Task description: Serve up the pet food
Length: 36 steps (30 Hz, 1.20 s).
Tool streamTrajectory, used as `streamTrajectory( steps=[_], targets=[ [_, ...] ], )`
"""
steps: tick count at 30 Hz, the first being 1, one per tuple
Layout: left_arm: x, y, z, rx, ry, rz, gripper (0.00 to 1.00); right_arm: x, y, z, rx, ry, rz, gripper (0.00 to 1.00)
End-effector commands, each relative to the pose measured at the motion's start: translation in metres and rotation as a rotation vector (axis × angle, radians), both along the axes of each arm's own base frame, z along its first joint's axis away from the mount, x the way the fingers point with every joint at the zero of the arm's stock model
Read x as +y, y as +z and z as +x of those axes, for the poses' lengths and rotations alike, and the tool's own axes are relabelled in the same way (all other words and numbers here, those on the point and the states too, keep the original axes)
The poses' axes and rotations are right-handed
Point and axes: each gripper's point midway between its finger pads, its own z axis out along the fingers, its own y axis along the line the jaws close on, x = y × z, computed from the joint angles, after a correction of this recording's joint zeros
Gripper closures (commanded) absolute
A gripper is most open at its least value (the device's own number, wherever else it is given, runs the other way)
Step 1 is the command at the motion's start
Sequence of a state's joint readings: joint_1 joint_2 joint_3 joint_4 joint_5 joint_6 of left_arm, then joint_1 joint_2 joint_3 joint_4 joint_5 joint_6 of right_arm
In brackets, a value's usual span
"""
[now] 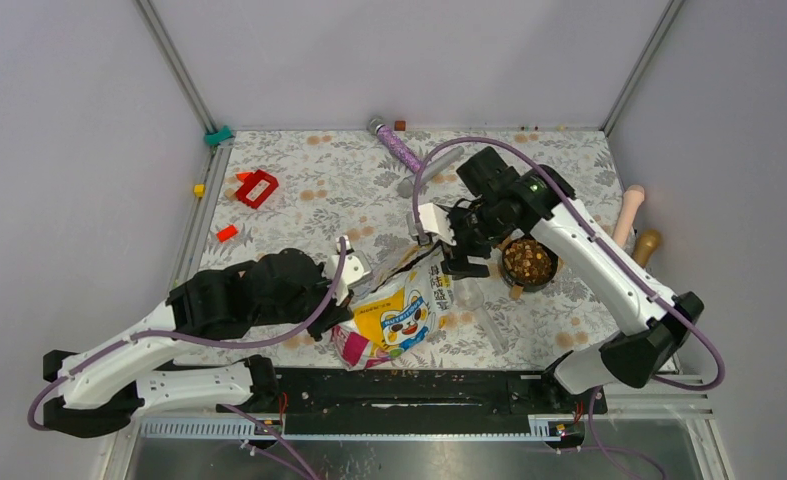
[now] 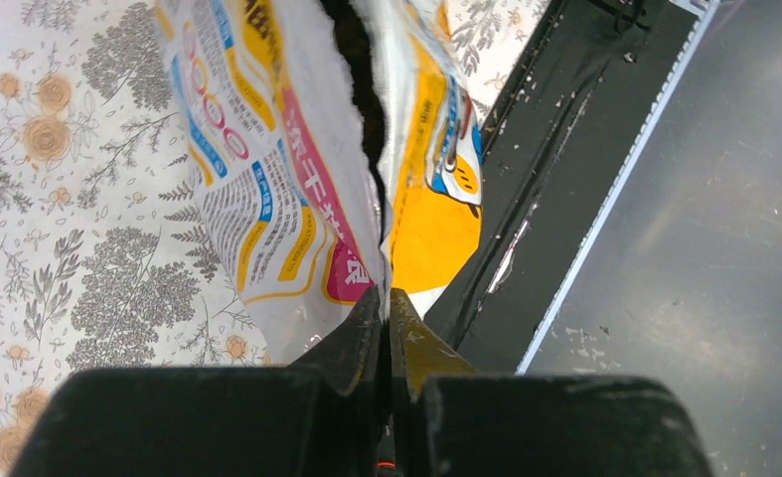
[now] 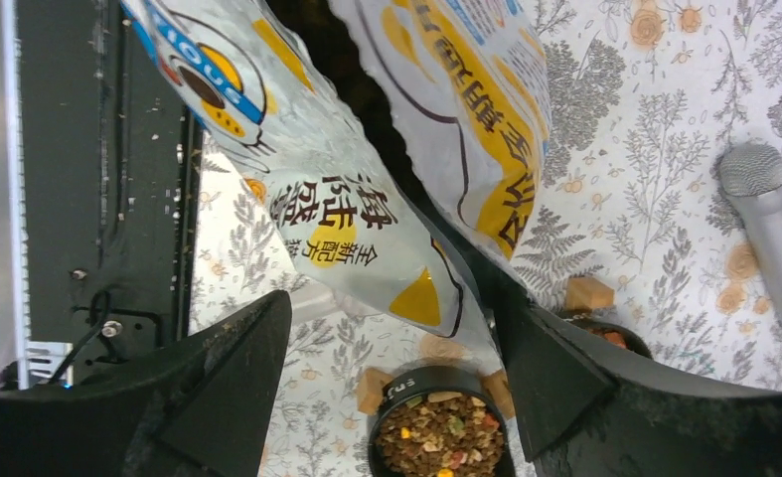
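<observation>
Left fingers [image 2: 359, 343] are clamped together on the bag [image 1: 399, 312] edge. Right fingers [image 3: 233, 353] are apart, straddling the opposite lip. Pet food [image 3: 436, 442] fills the bowl [image 3: 406, 386] just beside the bag. Keep your left pinch firm and don't knock the bowl.

place: robot lab cell | signs: plain white walls [image 1: 69, 120], aluminium frame posts [image 1: 174, 60], black mounting rail [image 1: 409, 388]

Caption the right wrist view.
Open right tool straddling the pet food bag, black bowl of kibble beside it.
</observation>
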State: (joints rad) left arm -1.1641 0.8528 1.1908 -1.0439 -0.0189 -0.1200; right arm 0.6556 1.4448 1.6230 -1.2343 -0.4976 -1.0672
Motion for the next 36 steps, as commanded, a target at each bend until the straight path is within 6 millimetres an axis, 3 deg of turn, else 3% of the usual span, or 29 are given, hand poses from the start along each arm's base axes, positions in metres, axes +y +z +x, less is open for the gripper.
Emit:
streamTrajectory(
  steps=[1, 10, 18, 22, 30, 32, 36],
  targets=[
    [0.001, 0.012, -0.029, 0.025, -0.172, -0.063, 1.00, 0.012, -0.003, 0.024, -0.057, -0.034, -0.034, 0.18],
    [0.009, 0.014, -0.030, 0.003, -0.163, -0.088, 1.00, 0.023, 0.024, 0.029, -0.151, -0.016, 0.068, 0.17],
    [0.007, 0.009, -0.036, 0.021, -0.198, -0.095, 1.00, 0.030, 0.054, 0.009, -0.175, 0.047, 0.193, 0.13],
    [0.008, 0.010, -0.040, 0.023, -0.214, -0.107, 1.00, 0.042, 0.051, 0.003, -0.161, 0.118, 0.213, 0.08],
    [0.011, 0.010, -0.039, 0.015, -0.201, -0.115, 1.00, 0.070, 0.039, 0.018, -0.092, 0.130, 0.185, 0.06],
    [0.012, 0.012, -0.034, 0.002, -0.170, -0.112, 1.00, 0.072, 0.036, 0.013, -0.066, 0.152, 0.169, 0.09],
    [0.018, 0.016, -0.016, -0.042, -0.054, -0.114, 1.00, 0.055, 0.024, -0.013, 0.025, 0.235, 0.106, 0.14]
  ],
)
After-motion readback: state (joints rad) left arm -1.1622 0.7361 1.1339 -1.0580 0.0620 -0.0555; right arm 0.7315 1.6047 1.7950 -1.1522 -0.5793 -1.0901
